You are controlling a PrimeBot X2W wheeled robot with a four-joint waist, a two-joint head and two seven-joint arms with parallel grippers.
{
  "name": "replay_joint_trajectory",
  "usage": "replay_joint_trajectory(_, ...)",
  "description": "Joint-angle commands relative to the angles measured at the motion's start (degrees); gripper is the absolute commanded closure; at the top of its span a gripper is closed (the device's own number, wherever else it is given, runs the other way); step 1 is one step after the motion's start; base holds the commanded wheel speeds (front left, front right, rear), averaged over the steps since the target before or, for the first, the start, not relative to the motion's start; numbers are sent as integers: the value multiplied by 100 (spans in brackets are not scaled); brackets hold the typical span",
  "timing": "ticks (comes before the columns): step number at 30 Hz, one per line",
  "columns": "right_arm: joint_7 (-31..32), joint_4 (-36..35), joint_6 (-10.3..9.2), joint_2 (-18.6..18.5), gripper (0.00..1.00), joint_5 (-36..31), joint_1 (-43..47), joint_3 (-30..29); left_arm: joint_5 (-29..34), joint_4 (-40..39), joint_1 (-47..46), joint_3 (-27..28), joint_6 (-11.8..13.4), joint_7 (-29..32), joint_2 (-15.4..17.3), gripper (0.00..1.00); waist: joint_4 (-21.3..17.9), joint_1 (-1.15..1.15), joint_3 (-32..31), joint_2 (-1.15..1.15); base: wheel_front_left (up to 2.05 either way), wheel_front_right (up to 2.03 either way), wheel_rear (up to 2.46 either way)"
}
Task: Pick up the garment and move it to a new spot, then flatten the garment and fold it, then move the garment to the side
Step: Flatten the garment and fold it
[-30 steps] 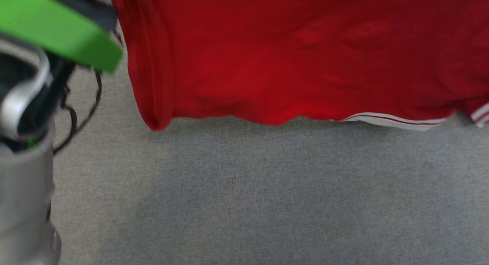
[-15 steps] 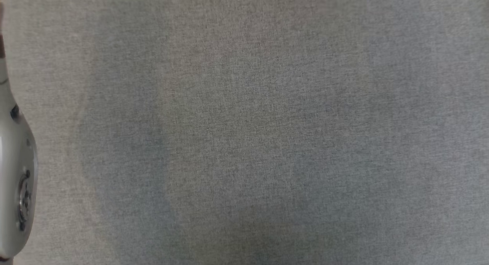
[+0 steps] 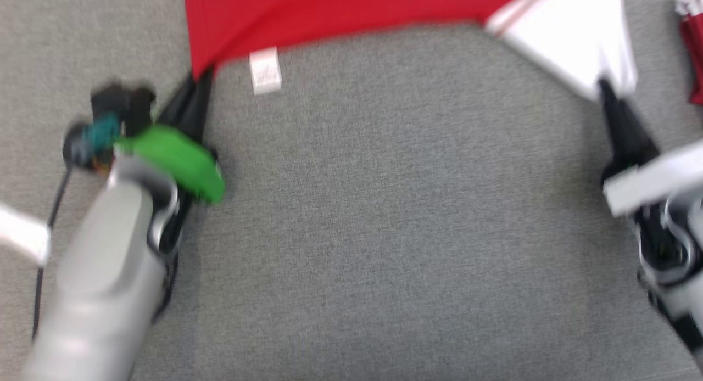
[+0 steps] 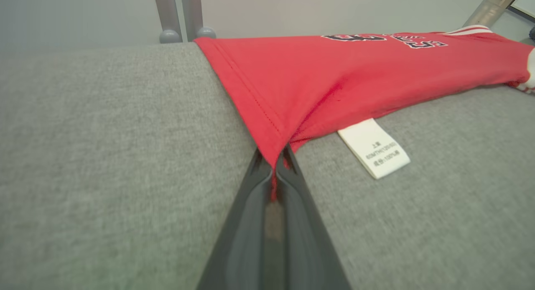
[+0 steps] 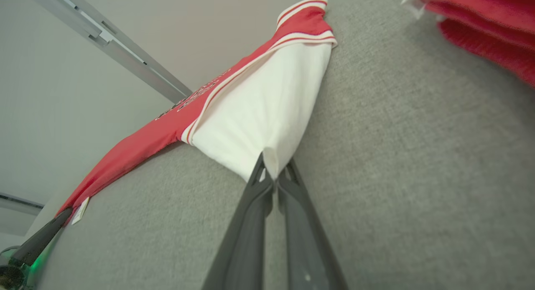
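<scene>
Garment [image 3: 340, 10] corners are what you see nearest. Your left claw [image 4: 273, 158] is clamped together on the red hem corner, with a sliver of red cloth caught between its two dark fingers. Your right claw [image 5: 271, 175] is clamped on the tip of the white panel [image 5: 259, 114]. Both claws lie low over the grey fabric bench [image 3: 384, 233], fingers pointing away from you and well apart from each other, and the garment's near edge runs between them. A green band [image 3: 176, 161] sits on the left wrist, and a dark cable [image 3: 49, 222] trails beside that arm.

Just beyond the left claw, a white care label [image 4: 374, 148] sticks out from under the hem and lies flat on the bench; its print is too small to read. Further on, the red body spreads across the bench, mostly flat, with soft creases running from the pinched corner. The white panel is edged with red-and-white stripes. Toward the garment's far end you see black lettering [image 4: 384, 38] outlined in white, too foreshortened to read.

Off to the right of the right claw, apart from the garment, lies a second red cloth item [image 5: 480, 26] with a white edge. Past the bench's far edge stand two grey metal posts [image 4: 175, 14] before a pale wall.
</scene>
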Motion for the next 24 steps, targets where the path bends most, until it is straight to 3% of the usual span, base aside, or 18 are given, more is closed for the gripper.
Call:
replay_joint_trajectory(1,-86,-104,-6,-149,100,79,645,29,-107,-30,1013,-55,45,-9,149,100,-15,1,-1313,0,0,0,0)
replay_joint_trajectory(4,-150,-406,-6,-247,100,303,1636,38,-315,-667,2437,-99,293,31,206,100,-66,1,-1717,0,0,0,0)
replay_joint_trajectory(7,-199,-661,-5,-372,100,461,2558,-74,-456,-1711,3729,-169,715,173,232,100,-24,1,-1961,0,0,0,0)
replay_joint_trajectory(13,-390,-1207,-5,-391,100,814,4308,-660,-672,-3808,5357,-287,1537,494,173,100,336,1,-2061,0,0,0,0)
replay_joint_trajectory(18,-218,-1738,-1,-556,100,809,4621,-1068,-793,-4801,5507,-249,1830,871,180,100,350,1,-1959,0,0,0,0)
replay_joint_trajectory(24,799,-1395,0,-623,100,386,3373,-1182,-826,-4914,4644,-125,1973,1507,206,100,309,1,-1638,0,0,0,0)
